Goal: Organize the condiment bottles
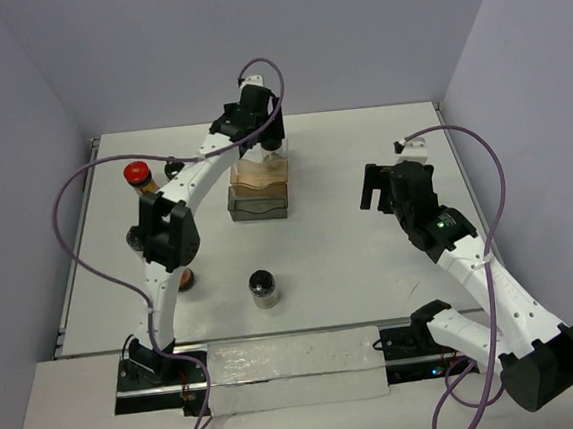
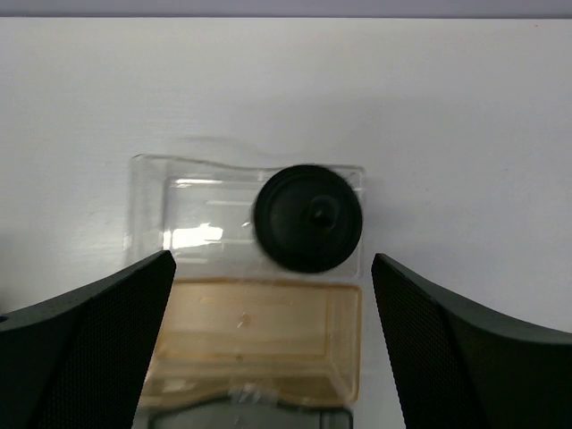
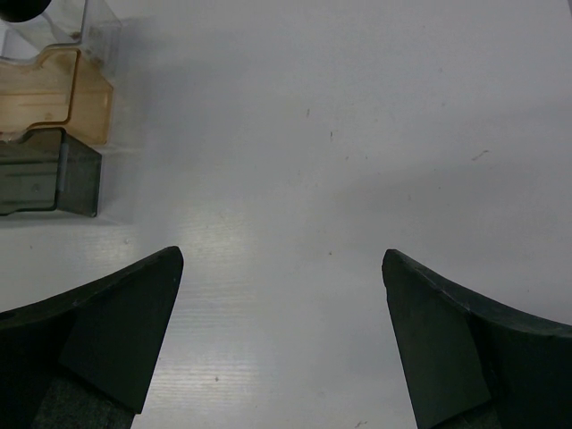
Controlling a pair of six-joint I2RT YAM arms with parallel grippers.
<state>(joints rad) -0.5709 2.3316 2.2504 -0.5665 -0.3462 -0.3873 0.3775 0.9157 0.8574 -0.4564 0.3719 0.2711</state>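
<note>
Bottles stood in a few spots on the flat white table (image 1: 342, 270). In the top view, at the upper left of the frame, a small glass bottle with a red cap (image 1: 138, 174) and dark orange-brown stuff inside stood upright. Just to its right sat a small dark round thing (image 1: 172, 168), too small to tell what it was. Lower down on the left, an orange-brown bottle (image 1: 187, 279) peeked out from under the white left arm (image 1: 168, 235), mostly hidden. Near the bottom middle of the frame, a small glass bottle with a black cap (image 1: 264, 288) stood by itself, well apart from the others.

Above it, in the middle of the frame, three small plastic trays lay in a row, touching. A grey tray (image 1: 258, 207) was lowest, an amber tray (image 1: 259, 177) came next, and a clear tray (image 2: 206, 214) was at the top. In the left wrist view, another black-capped bottle (image 2: 308, 217) stood in the right side of the clear tray. The left gripper (image 2: 273, 268) hung right over it. Its two black fingers (image 2: 89, 340) were spread wide, one at each side of the frame, and did not touch the bottle or hold anything.

At the right of the top view, the right gripper (image 1: 385, 188) hung over bare table, well apart from the trays. In its own wrist view, its dark fingers (image 3: 89, 331) were spread wide with only white table between them, and the trays showed in the upper left corner.
</note>
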